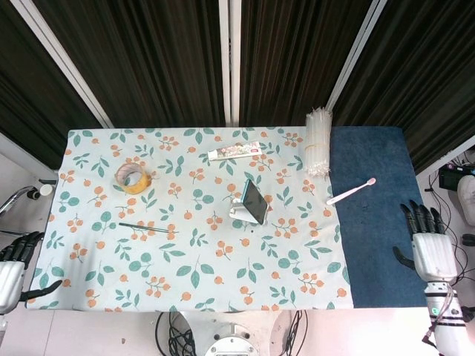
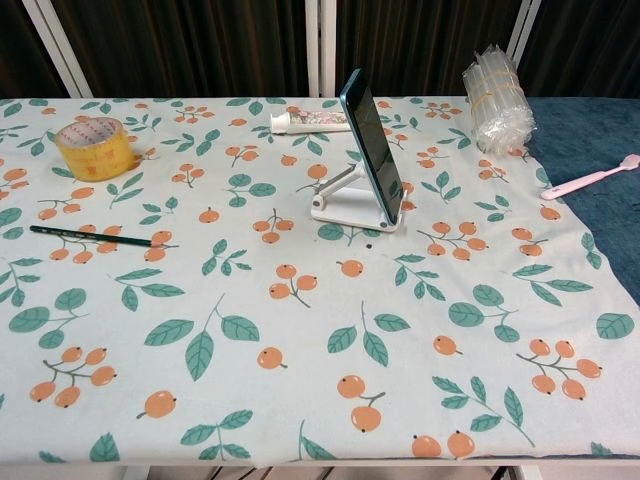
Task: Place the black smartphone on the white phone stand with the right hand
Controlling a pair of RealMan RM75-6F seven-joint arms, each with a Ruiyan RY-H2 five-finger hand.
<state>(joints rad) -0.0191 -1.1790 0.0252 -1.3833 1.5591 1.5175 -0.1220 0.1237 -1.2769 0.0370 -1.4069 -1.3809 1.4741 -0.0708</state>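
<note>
A: Black smartphone (image 2: 372,147) propped tilted on white phone stand (image 2: 345,208), mid-table, slightly toward far edge. Looks placed.
B: Right hand (image 1: 427,248)? Over the table's right edge, holding nothing, fingers spread. Left hand (image 1: 13,273) off the near-left corner, nothing visibly in it, finger pose hard to tell.
A: Risks?
B: Steep lean on a light stand; could slip off the lip or topple if the table (image 1: 82,297) gets bumped. Judgement only.
A: View differences?
B: Head view only: both hands, whole table outline, whole blue mat (image 1: 386,222). Chest view only: phone's tilt and contact with stand seen side-on; neither hand in it.
A: Clutter?
B: Tape roll (image 2: 93,145) toward far-left corner, pencil (image 2: 95,236) by left edge, tube (image 2: 305,122) at far edge, plastic bundle (image 2: 497,92) near far-right, toothbrush (image 2: 590,179) on mat.
</note>
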